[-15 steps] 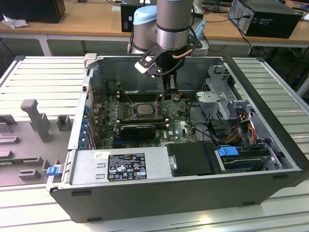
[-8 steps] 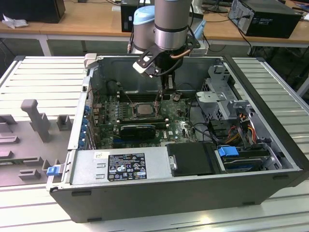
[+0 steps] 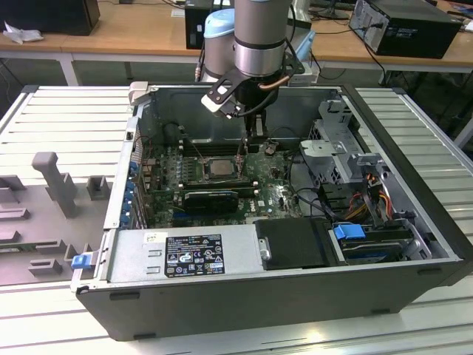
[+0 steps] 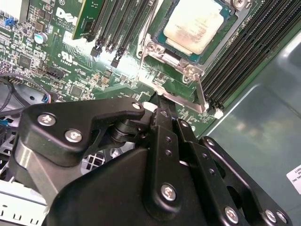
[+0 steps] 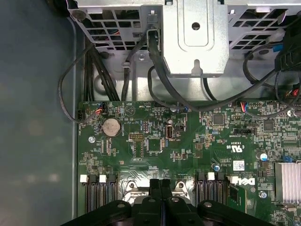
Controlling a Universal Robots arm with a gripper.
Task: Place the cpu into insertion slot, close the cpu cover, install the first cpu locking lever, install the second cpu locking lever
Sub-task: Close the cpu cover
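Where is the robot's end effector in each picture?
Exterior view: the end effector hangs under the arm, above the green board.
Second wrist view: the black end effector is up front, near the cpu.
First wrist view: the end effector sits between two groups of slots.
Shared landmark: the green board.

Arm (image 3: 259,29) upright — hand (image 5: 160,183) down, fingers (image 5: 154,188) together

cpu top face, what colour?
Pale silver-beige metal, faintly smudged. The cpu shows best in the second wrist view.
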